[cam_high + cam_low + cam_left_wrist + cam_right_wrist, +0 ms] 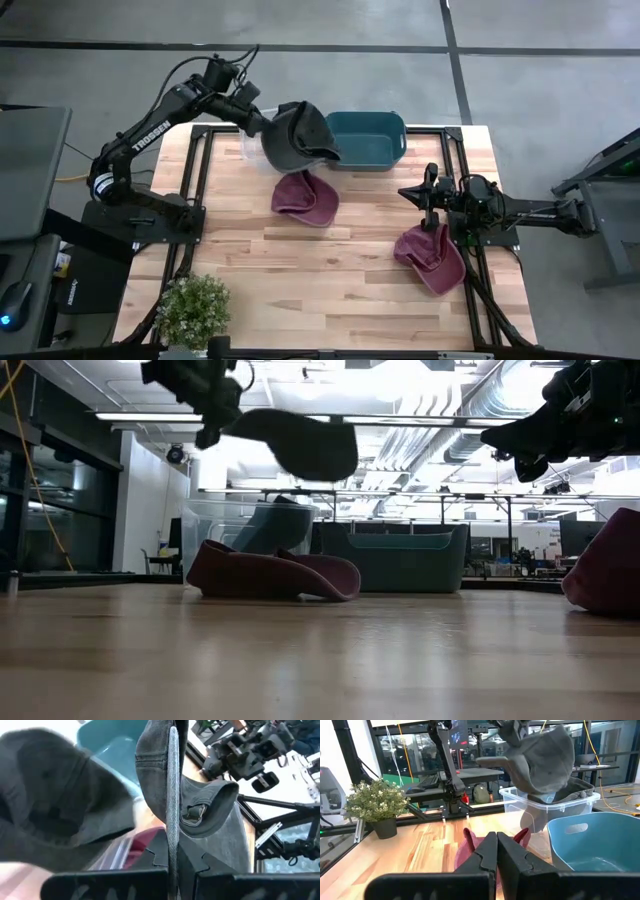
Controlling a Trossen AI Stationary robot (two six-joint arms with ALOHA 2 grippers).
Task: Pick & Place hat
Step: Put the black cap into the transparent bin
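Left gripper: the left gripper is up in the air over the far left part of the table, its fingers clenched on the edge of a dark grey hat.
Held hat: the dark grey hat hangs from that grip, clear of the table top; in the low view it shows as a dark shape high above the wood. In the left wrist view its back strap and buckle face the camera.
Below the hat: a clear plastic bin stands at the far edge of the table, and the hat is over it; something dark grey lies inside the bin.
Beside the bin: a teal tub stands just to the right of the clear bin, also at the far edge.
Middle of the table: a maroon hat lies on the wood, near side of the two containers.
Right gripper: the right gripper hovers over the right part of the table with its fingers pressed together and nothing between them.
Near the right arm: a second maroon hat lies at the right side, on the near side of that arm.
Near left corner: a small potted plant stands on the table.
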